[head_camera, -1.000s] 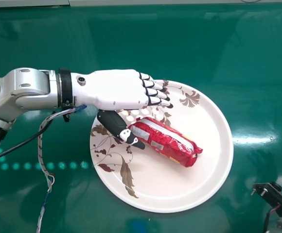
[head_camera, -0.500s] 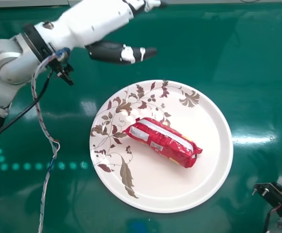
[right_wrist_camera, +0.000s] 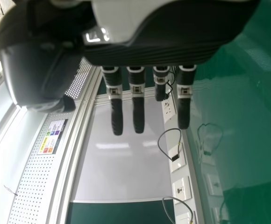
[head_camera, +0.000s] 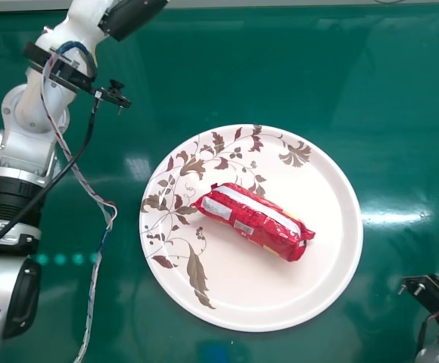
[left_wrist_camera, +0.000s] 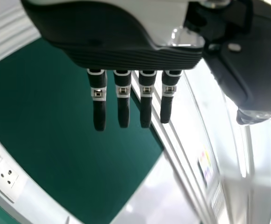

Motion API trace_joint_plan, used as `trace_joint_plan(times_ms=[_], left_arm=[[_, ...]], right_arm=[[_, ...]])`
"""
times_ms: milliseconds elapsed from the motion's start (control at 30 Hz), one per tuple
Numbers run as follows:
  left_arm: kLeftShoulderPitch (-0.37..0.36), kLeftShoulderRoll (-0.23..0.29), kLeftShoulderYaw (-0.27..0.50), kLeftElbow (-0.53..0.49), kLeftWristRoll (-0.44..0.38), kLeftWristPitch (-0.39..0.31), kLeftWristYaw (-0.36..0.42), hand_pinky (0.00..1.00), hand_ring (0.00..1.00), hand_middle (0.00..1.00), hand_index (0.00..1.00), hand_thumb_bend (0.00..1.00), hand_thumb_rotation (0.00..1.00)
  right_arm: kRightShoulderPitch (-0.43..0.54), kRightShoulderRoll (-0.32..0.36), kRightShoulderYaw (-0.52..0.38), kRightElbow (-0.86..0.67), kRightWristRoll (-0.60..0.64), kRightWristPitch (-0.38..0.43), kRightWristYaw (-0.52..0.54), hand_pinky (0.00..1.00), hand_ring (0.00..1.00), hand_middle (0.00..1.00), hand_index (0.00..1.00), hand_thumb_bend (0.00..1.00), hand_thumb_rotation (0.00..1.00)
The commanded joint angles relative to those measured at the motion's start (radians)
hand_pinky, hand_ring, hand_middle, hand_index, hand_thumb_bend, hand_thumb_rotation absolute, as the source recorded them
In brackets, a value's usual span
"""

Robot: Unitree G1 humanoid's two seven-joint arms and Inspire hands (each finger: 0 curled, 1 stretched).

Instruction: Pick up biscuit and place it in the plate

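Plainly, the biscuit (head_camera: 256, 219) lies on the plate (head_camera: 333, 287), with the left hand (head_camera: 132, 17) wide open, empty and well apart from it.
Its red, glossy packet rests on its side near the middle, slanting from upper left to lower right, with a pale strip along its length and small yellow patches; brown and maroon leaves decorate the plate's left and upper parts. The head view gives the packet, the plate and the thumb at its top edge, while the left wrist view adds straight fingers (left_wrist_camera: 124, 109), the thumb spread off to one side, and a wall socket (left_wrist_camera: 7, 176) beyond. In the right wrist view, the right hand (right_wrist_camera: 138, 114) is likewise open and empty, near cables (right_wrist_camera: 160, 145) and white sockets (right_wrist_camera: 181, 189).
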Motion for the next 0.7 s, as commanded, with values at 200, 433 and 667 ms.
trace_joint_plan(times_ms=[200, 433, 667], left_arm=[[0.222, -0.032, 0.097, -0.050, -0.105, 0.005, 0.045, 0.68, 0.79, 0.80, 0.80, 0.73, 0.67], [0.341, -0.008, 0.164, -0.092, -0.184, 0.038, 0.013, 0.59, 0.76, 0.78, 0.79, 0.73, 0.66], [0.406, 0.003, 0.212, -0.070, -0.237, 0.070, -0.010, 0.59, 0.76, 0.77, 0.81, 0.67, 0.72]], right_arm=[[-0.005, 0.010, -0.029, 0.004, 0.010, 0.011, 0.014, 0.70, 0.76, 0.76, 0.71, 0.54, 0.12], [0.008, 0.017, -0.032, -0.011, 0.001, 0.021, 0.013, 0.72, 0.78, 0.78, 0.73, 0.55, 0.14], [0.021, 0.023, -0.028, -0.014, -0.006, 0.026, 0.014, 0.75, 0.81, 0.80, 0.74, 0.56, 0.17]])
